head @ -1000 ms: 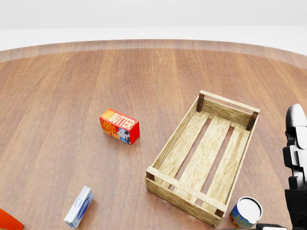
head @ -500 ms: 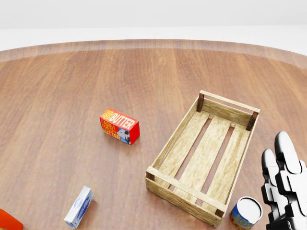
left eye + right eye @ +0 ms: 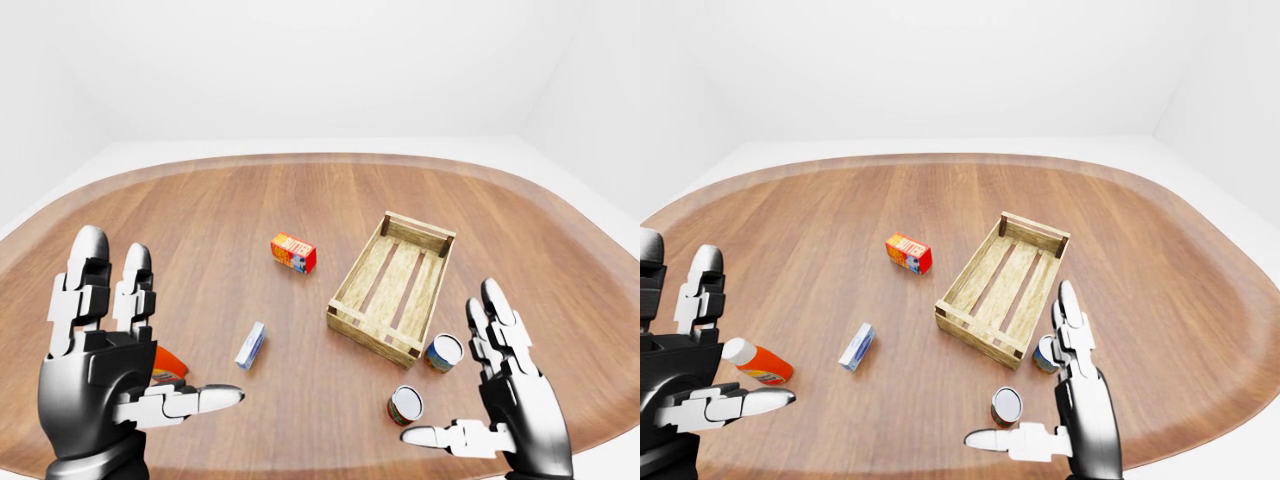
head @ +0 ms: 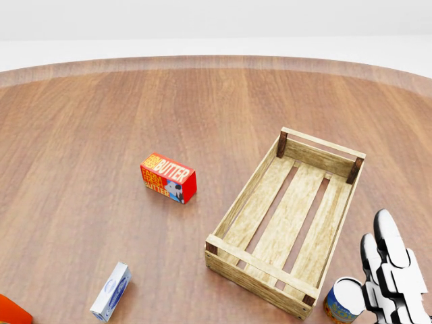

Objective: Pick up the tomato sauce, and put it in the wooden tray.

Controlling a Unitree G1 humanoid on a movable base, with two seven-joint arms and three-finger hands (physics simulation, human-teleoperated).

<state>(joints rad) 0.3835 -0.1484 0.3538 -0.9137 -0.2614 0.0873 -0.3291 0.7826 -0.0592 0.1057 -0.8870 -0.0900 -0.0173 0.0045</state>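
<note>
The tomato sauce, a small can with a red label point(image 3: 405, 405), stands on the wooden table below the wooden tray point(image 3: 369, 334) in the left-eye view. The tray is an empty slatted crate, also in the head view point(image 4: 255, 268). My right hand point(image 3: 452, 366) is open with its fingers spread, just right of the red can and not touching it. In the head view only its fingers point(image 4: 390, 278) show, at the bottom right. My left hand point(image 3: 160, 325) is open and empty at the far left.
A blue-and-yellow can point(image 3: 444, 352) stands at the tray's near right corner. A red butter box point(image 4: 168, 177) lies left of the tray. A blue-white carton point(image 4: 111, 291) lies lower left. An orange bottle point(image 3: 758, 362) lies by my left hand.
In the head view my right hand has moved from the right edge down and left, and now partly covers the blue-and-yellow can. Nothing on the table has moved.
</note>
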